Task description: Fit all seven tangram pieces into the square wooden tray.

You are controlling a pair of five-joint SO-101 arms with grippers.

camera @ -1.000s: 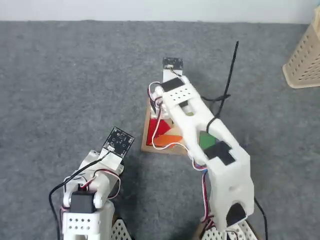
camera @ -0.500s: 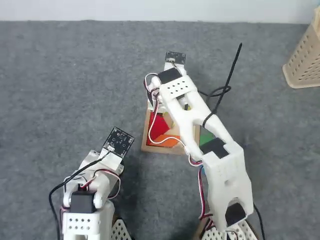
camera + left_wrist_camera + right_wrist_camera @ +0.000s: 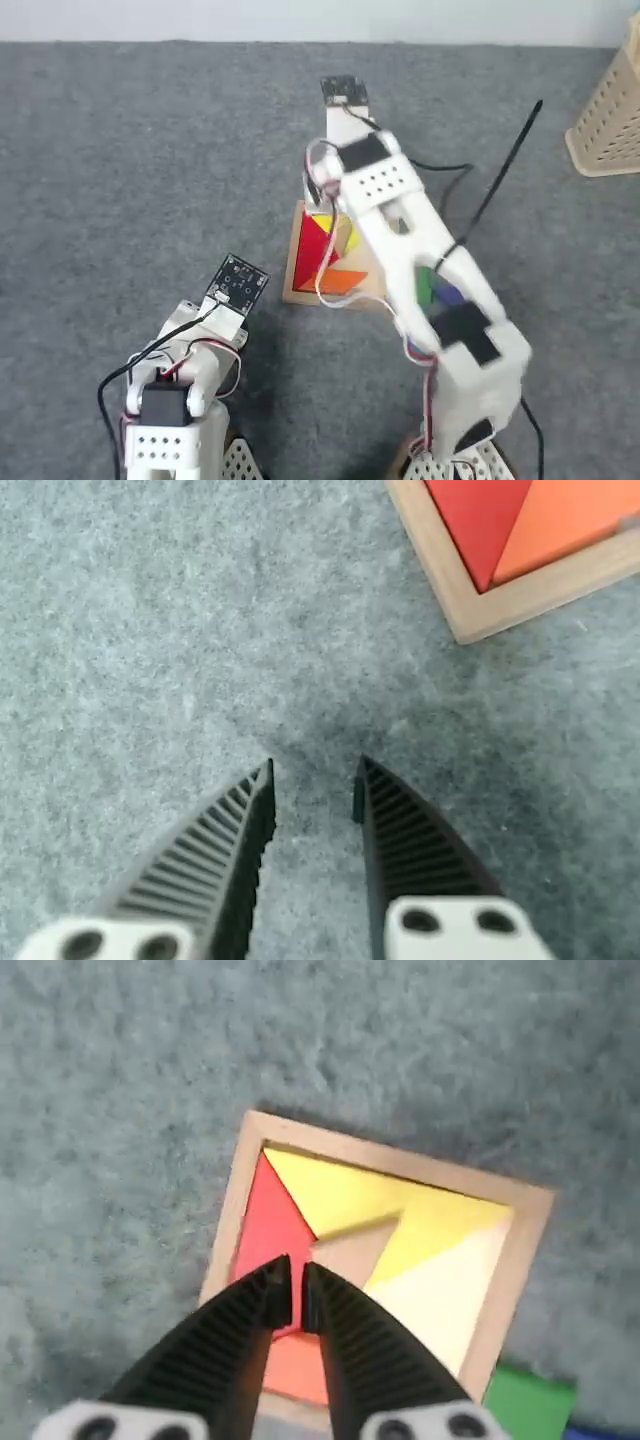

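While above tray [image 3: 522, 1250], right pincer [image 3: 296, 1272] empty.

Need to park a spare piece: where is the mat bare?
Bare: the mat left of the tray, ahead of the left gripper, and the far stretch toward the basket. Crowded: right of the tray, with the right arm and green piece.

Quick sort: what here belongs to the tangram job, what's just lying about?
Job: square wooden tray; red triangle, yellow triangle and orange piece in it; green piece outside its rim.
Lying about: beige slatted basket at the far right; grey carpet underneath.
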